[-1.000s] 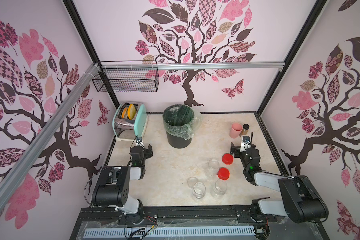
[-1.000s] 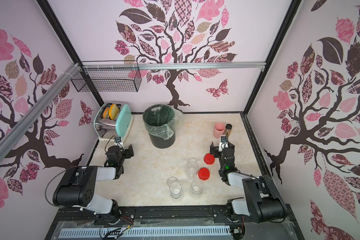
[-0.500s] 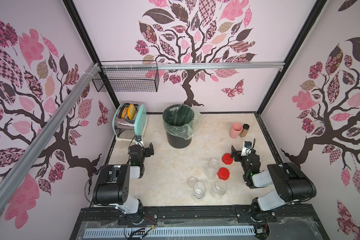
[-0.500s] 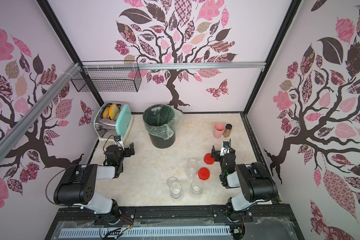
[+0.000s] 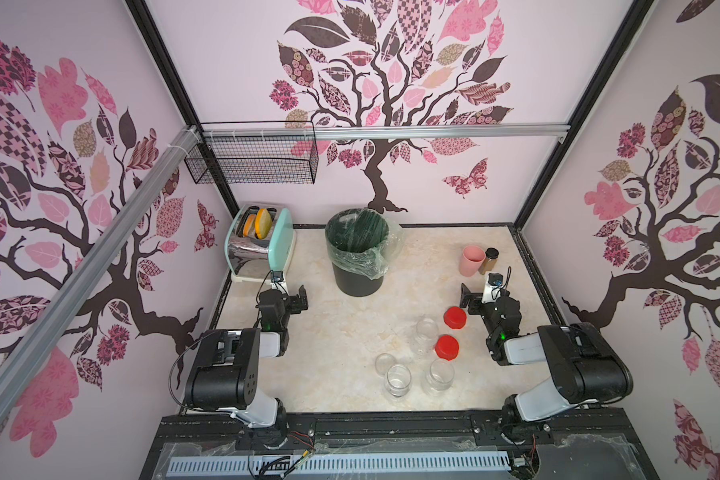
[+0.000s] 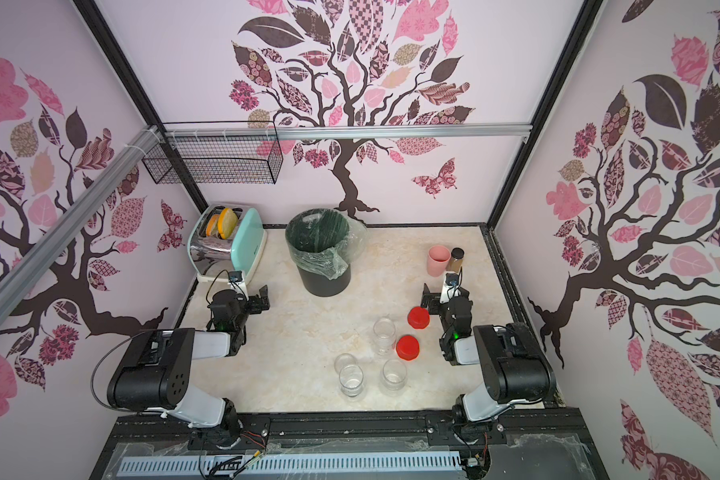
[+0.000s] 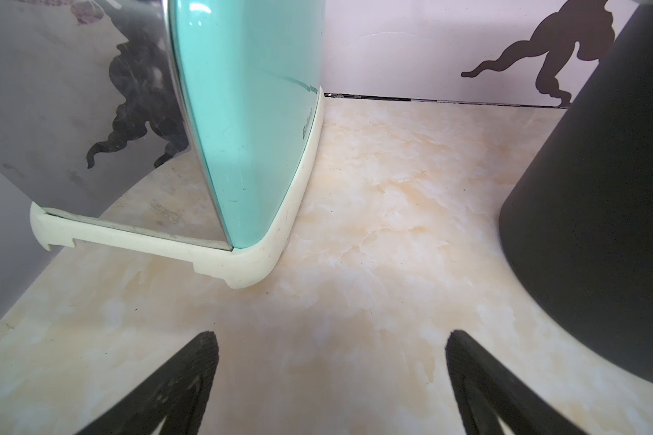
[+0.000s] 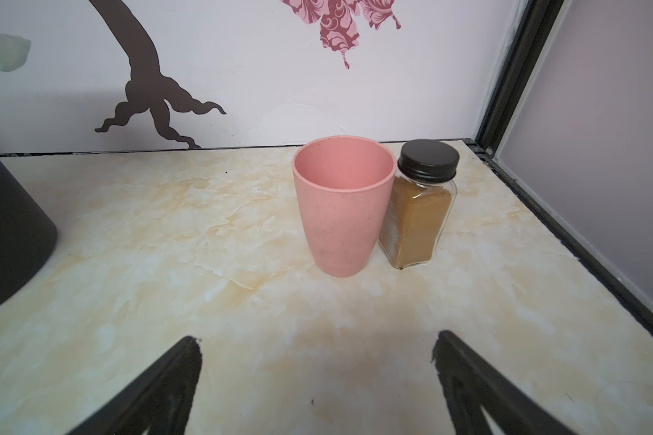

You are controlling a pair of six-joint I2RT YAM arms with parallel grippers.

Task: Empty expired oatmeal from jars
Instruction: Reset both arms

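Jaws wide; toaster lettering unreadable

3 clear jars upright, uncapped, clustered, prob. empty.

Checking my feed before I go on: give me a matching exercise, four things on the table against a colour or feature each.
Things:
1. toaster
2. bin
3. cup
4. spice bottle

Features:
A. black cap
B. mint-green side
C. clear plastic liner
D. pink

Pairs: 1-B, 2-C, 3-D, 4-A.
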